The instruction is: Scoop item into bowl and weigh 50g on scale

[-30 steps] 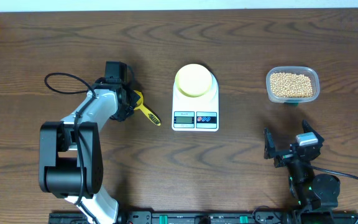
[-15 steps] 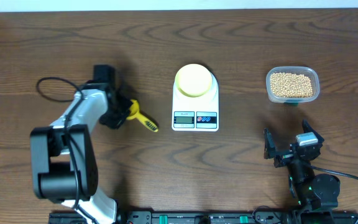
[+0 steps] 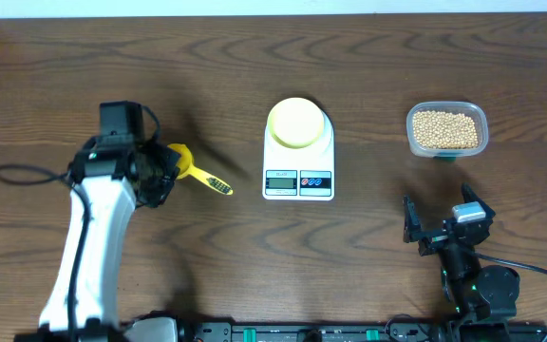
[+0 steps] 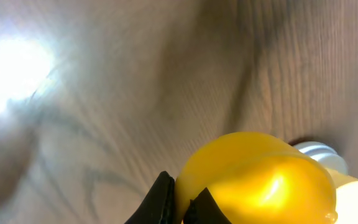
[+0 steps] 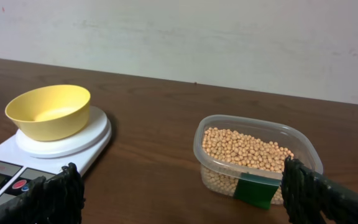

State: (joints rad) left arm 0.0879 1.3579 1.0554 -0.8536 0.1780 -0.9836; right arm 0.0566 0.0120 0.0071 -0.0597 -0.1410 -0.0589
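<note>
Brown wood table (image 3: pixel 368 57). Overhead: left gripper (image 3: pixel 164 169) clamped on yellow spoon (image 3: pixel 200 173), left of scale (image 3: pixel 298 180). Bowl (image 3: pixel 295 122) atop scale. Beans (image 3: pixel 446 129) in clear tub (image 3: pixel 483 119), far right. Right gripper (image 3: pixel 442 220) near front edge, jaws wide. Left wrist: blurry, spoon fills lower frame. Right wrist: bowl empty, tub w/ beans beside scale.

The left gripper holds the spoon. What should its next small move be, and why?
Probably carry the spoon in the left gripper a little toward the front, staying left of the scale. The bowl on the scale looks empty, and the spoon is far left of the tub, so nothing can be scooped yet.
</note>
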